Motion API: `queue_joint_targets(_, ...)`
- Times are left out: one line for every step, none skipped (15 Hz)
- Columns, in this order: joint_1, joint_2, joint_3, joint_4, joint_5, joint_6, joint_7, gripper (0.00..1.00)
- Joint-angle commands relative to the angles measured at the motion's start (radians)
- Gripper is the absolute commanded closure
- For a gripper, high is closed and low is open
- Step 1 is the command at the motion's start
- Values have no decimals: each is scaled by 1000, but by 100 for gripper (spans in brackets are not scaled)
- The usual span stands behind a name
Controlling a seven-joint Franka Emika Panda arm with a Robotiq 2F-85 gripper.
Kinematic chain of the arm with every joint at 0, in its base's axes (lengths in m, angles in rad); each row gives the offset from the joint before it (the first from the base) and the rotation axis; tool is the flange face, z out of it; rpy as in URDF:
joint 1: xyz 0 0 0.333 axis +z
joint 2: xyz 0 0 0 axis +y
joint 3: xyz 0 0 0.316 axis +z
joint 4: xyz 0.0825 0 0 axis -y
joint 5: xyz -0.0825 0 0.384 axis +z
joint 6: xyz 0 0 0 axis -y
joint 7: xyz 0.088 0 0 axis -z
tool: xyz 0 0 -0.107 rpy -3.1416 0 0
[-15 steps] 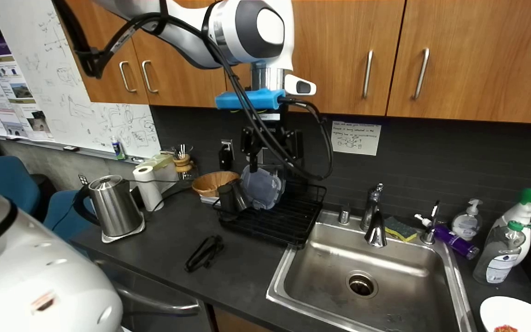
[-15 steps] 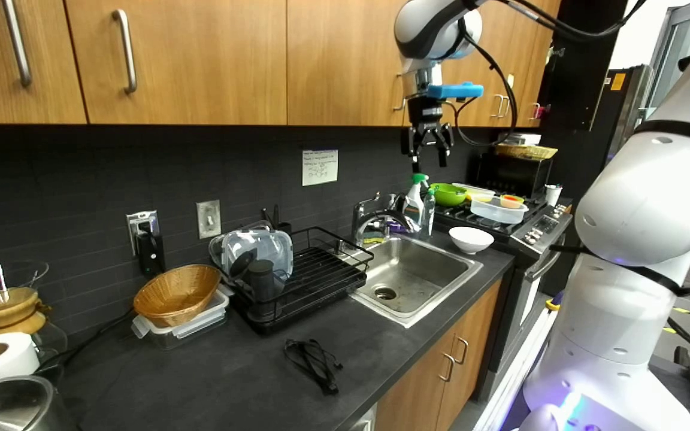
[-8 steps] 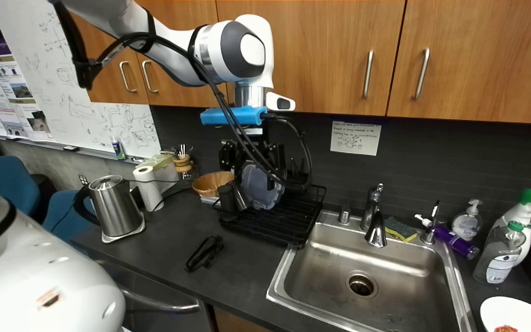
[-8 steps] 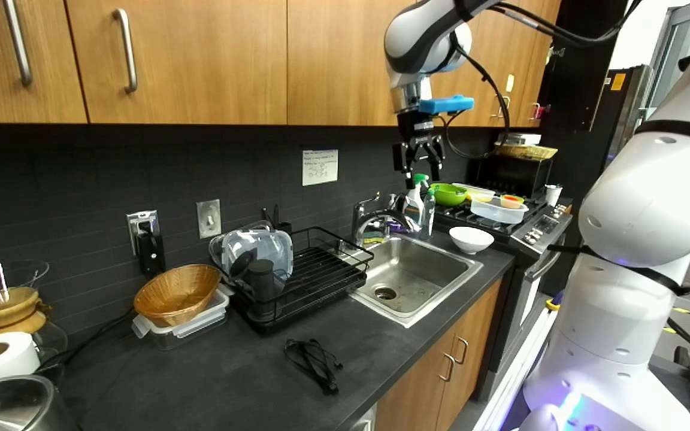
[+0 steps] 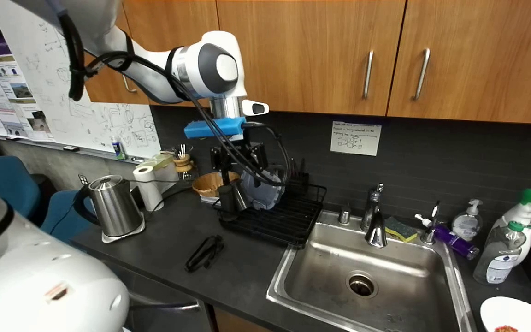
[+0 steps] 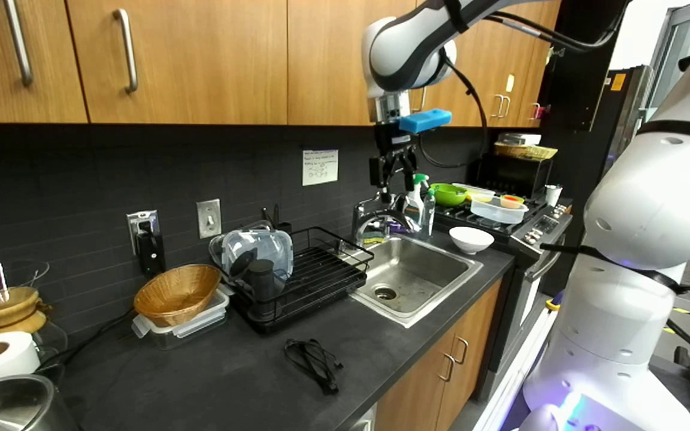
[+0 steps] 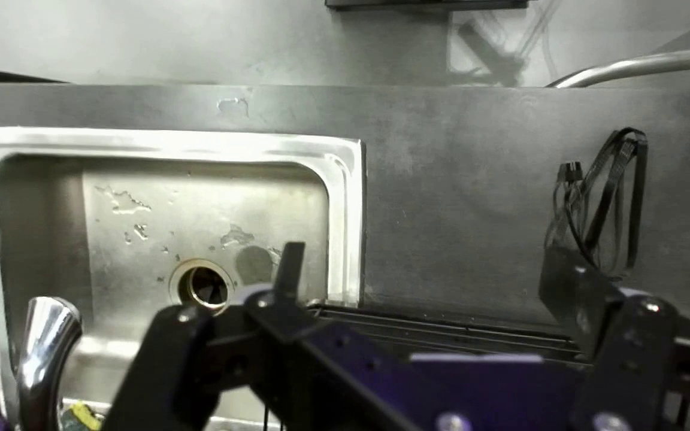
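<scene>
My gripper (image 7: 429,272) is open and holds nothing; its two fingers stand wide apart in the wrist view. It hangs pointing down in the air, and shows in both exterior views (image 5: 241,180) (image 6: 398,190). The black dish rack (image 5: 288,221) shows beyond the fingers in the wrist view (image 7: 441,329). A clear plastic container (image 6: 270,248) and a dark cup (image 6: 261,281) stand in the rack. A bundled black cable (image 6: 314,365) lies on the counter (image 5: 242,263); it also shows past the right finger in the wrist view (image 7: 637,209).
The steel sink (image 5: 321,272) with its faucet (image 5: 376,226) is beside the rack. A wicker basket (image 6: 177,293), a kettle (image 5: 113,207) and a paper towel roll (image 5: 148,189) stand on the counter. A white bowl (image 6: 471,238) and bottles stand beyond the sink. Wooden cabinets (image 6: 183,60) hang above.
The arm and gripper have moved down and to the left in both exterior views, toward the rack's height. The gripper stays open. The counter objects have not moved.
</scene>
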Motion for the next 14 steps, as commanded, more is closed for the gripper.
queue_joint_targets(31, 40, 38, 5, -25, 67, 41, 0)
queue_joint_targets(41, 61, 50, 15, -23, 80, 48, 0)
queue_joint_targets(50, 78, 60, 22, -22, 95, 52, 0)
queue_joint_targets(61, 101, 70, 30, -15, 111, 56, 0)
queue_joint_targets(70, 120, 78, 35, -12, 127, 56, 0)
queue_joint_targets(77, 140, 84, 34, -16, 158, 58, 0)
queue_joint_targets(81, 160, 90, 35, -25, 179, 64, 0)
queue_joint_targets(85, 182, 93, 32, -30, 205, 63, 0)
queue_joint_targets(86, 205, 92, 29, -35, 225, 62, 0)
queue_joint_targets(87, 226, 90, 26, -33, 241, 54, 0)
queue_joint_targets(88, 250, 88, 18, -35, 264, 47, 0)
queue_joint_targets(89, 277, 86, 15, -39, 286, 45, 0)
queue_joint_targets(90, 303, 84, 13, -41, 305, 43, 0)
queue_joint_targets(92, 332, 83, 11, -45, 328, 42, 0)
